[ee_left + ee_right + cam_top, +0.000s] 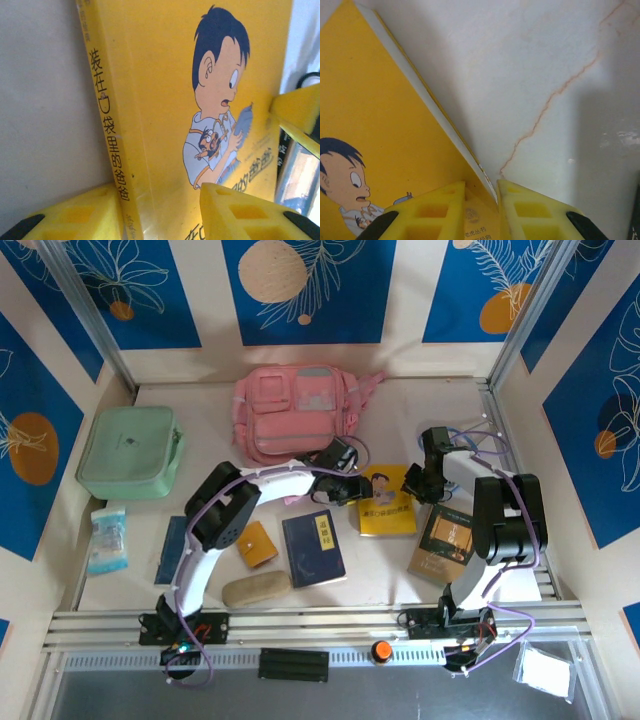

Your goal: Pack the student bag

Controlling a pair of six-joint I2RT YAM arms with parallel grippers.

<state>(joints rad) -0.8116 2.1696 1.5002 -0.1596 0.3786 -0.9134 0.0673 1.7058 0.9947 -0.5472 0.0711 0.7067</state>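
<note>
The student bag [300,415] lies flat at the far middle of the table [200,405], and we see no pocket standing open. As far as we can judge, packing has barely begun, since the loose items all lie outside it.

Just in front of the bag is the yellow picture book [387,502], with both arms at it. The left gripper [159,195] straddles the spine with its jaws apart, not yet pressing. The right gripper [497,186] has its jaws drawn in on the opposite page edge, apparently pinching it.

Nearer us lie a navy book [313,548], a brown book [447,540], a small orange wallet [257,544] and a beige case [256,589]. A mint green zip case [130,452], a tissue packet [107,540] and a slim blue item [172,550] sit at the left.

All of these are left to pack. The bag appears closed, and we think that stands in the way.
</note>
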